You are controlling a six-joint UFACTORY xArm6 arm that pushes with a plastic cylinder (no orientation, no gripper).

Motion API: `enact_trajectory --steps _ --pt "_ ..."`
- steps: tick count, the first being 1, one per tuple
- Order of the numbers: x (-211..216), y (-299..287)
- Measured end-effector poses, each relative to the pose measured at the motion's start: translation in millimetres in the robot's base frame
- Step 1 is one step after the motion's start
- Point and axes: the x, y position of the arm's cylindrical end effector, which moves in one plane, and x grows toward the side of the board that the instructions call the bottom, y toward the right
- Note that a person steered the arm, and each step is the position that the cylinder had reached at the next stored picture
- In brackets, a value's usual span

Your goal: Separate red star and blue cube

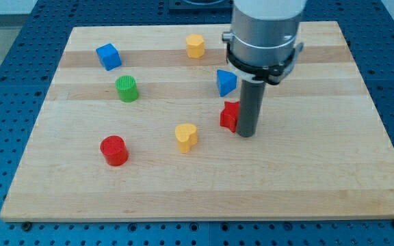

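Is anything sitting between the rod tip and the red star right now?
Nothing visible does. My tip stands right against the red star on its right side in the view. The nearest blue block lies just toward the view's top from the star; the blue cube sits far left.

Star point(230, 116) just left of tip point(245, 134)

Silver-grey cylindrical arm point(264, 27) — black clamp ring point(263, 65) — dark straight rod point(249, 109).

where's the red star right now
The red star sits right of the board's centre, touching my tip on its left side, just below the blue triangular block.
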Motion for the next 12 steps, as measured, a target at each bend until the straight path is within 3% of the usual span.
enact_trajectory --steps 2,5,7,8,9,12 --pt "-9 -34" --pt "-32 -39" --pt "66 1" --pt "78 -52" --pt "78 -142" --pt "78 -231"
